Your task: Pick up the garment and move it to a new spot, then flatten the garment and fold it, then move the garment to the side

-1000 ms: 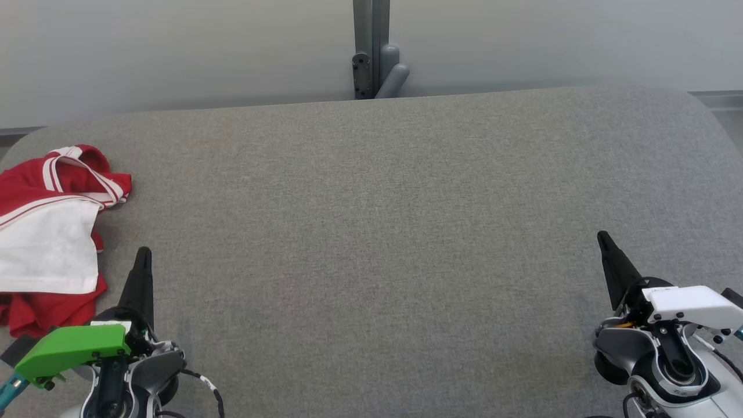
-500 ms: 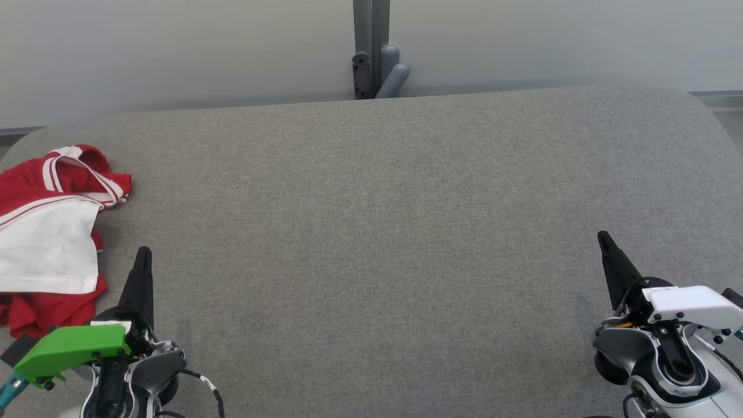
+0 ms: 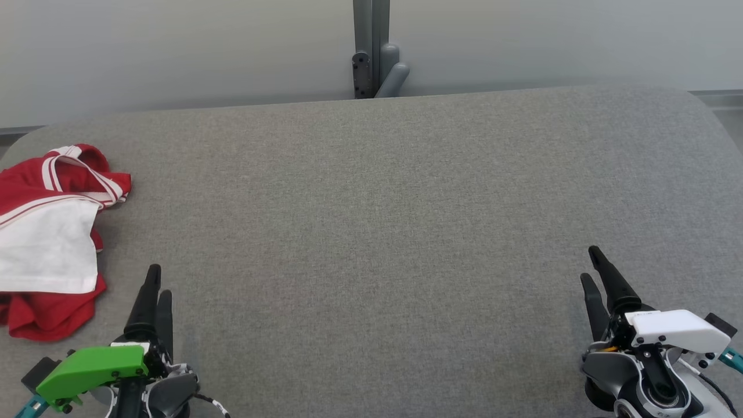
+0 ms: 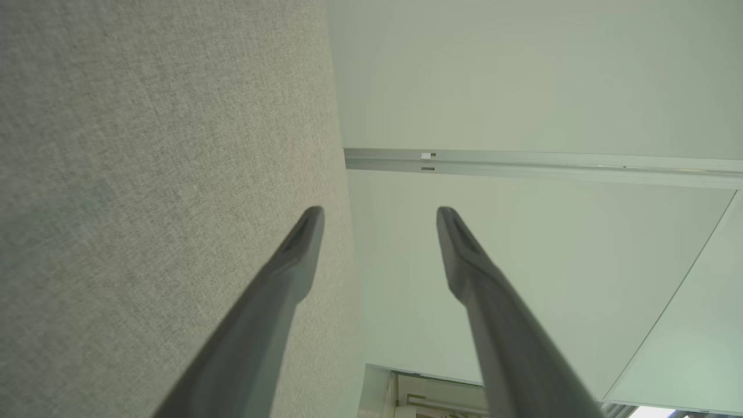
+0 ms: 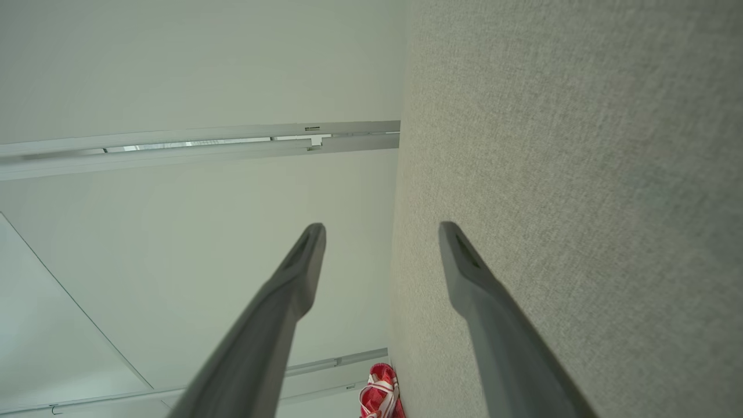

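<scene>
A crumpled red and white garment (image 3: 49,241) lies at the left edge of the grey padded table (image 3: 383,220); it also appears small and far off as the garment (image 5: 380,397) in the right wrist view. My left gripper (image 3: 158,280) hovers at the lower left, just right of the garment and apart from it, open and empty. In the left wrist view the left gripper (image 4: 380,215) has its two fingers spread with nothing between them. My right gripper (image 3: 591,264) is at the lower right, far from the garment, open; the right gripper (image 5: 381,229) holds nothing.
A grey post with a bracket (image 3: 374,49) stands behind the table's far edge against a pale wall (image 3: 174,52). The table top stretches wide between the two grippers.
Both grippers have opened from shut. Both arms have drawn back a little toward the bottom of the head view. The garment has not moved.
</scene>
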Controlling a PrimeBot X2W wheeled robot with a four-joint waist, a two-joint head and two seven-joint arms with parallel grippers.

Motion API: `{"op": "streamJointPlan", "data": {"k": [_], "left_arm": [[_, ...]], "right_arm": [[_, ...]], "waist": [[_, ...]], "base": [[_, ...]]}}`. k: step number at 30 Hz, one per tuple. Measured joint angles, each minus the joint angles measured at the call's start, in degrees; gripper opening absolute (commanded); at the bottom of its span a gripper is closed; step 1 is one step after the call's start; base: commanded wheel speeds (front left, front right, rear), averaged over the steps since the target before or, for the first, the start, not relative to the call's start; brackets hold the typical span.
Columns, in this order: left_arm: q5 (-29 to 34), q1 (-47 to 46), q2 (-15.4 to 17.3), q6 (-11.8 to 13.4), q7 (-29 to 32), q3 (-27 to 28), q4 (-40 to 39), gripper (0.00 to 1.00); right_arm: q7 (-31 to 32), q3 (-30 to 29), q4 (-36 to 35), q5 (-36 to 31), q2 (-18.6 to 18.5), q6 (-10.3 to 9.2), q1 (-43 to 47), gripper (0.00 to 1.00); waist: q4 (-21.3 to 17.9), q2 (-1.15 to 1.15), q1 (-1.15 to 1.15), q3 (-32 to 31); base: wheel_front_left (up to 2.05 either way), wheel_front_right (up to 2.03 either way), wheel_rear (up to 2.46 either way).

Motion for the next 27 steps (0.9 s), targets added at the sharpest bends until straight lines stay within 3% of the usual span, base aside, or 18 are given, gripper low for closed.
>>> {"op": "streamJointPlan", "data": {"k": [9, 27], "left_arm": [[5.30, -0.03, 0.08, -0.58, -2.26, -1.29, 0.67, 1.00], [29.37, -0.12, 0.08, -1.94, -6.69, -4.03, 2.09, 1.00]], "right_arm": [[-0.02, -1.57, -0.16, -7.60, 1.19, 0.00, 0.02, 1.00], [-0.26, -5.41, 0.71, -35.84, 4.58, 0.00, 0.32, 1.00]], "waist": [[0.01, -0.05, 0.00, 0.22], [0.01, -0.08, 0.00, 0.48]], "base": [[0.00, 0.00, 0.00], [0.00, 0.00, 0.00]]}}
